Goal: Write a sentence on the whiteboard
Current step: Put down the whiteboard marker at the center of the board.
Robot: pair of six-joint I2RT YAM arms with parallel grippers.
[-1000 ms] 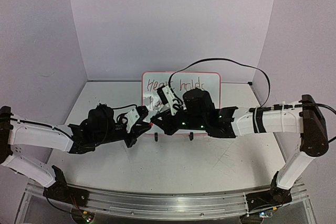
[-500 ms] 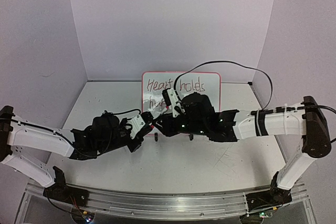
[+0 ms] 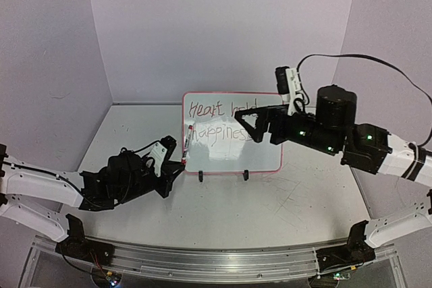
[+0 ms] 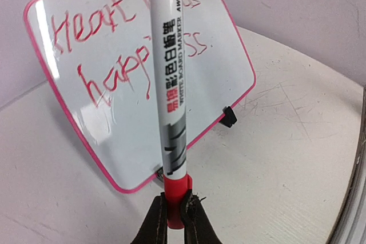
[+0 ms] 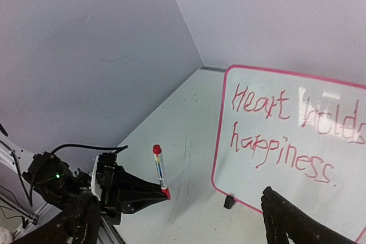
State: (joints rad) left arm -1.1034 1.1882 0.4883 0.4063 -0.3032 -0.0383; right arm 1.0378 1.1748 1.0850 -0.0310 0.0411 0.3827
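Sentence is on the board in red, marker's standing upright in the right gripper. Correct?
Not quite: the marker stands upright in the left gripper, shut on its red end, as the left wrist view shows. The right gripper is open and empty. The red sentence is on the whiteboard.

My top view sits high behind both arm bases [image 3: 73, 237], looking down and forward across the table [image 3: 135, 133] to the back wall [image 3: 223, 25]; my left wrist view rides close, sighting up the marker [image 4: 168, 84] at the whiteboard [image 4: 103, 118]; my right wrist view hangs higher and farther off, facing down-left; all three share the whiteboard and the marker.
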